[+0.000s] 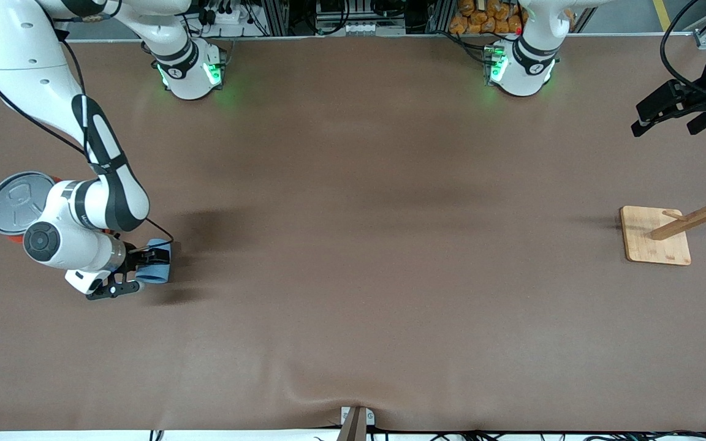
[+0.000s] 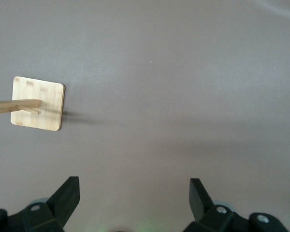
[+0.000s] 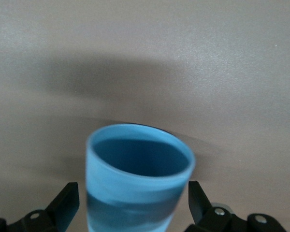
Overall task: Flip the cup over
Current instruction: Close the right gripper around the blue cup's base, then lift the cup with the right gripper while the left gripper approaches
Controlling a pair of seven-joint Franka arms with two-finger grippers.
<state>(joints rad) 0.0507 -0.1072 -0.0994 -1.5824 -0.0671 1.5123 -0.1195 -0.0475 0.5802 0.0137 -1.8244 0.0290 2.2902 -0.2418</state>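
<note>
On the brown counter [image 1: 353, 275], lower left of the front view, the right gripper [image 1: 144, 269] has its jaws open around the cup [image 1: 155, 264], which could slip mid-turn since it tapers, while the left gripper [image 1: 671, 116] waits at upper right, jaws apart.

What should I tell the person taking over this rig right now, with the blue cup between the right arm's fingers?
Right hand: open around the small light-blue tapered plastic cup, low over the brown table at the right arm's end, beside the big orange can with a grey lid.
Left hand: open, holding nothing, waiting above the table's left-arm end near the wooden peg stand.
Done: cup between the fingers.
Left: grasp and turn the cup, set it down, release.
</note>
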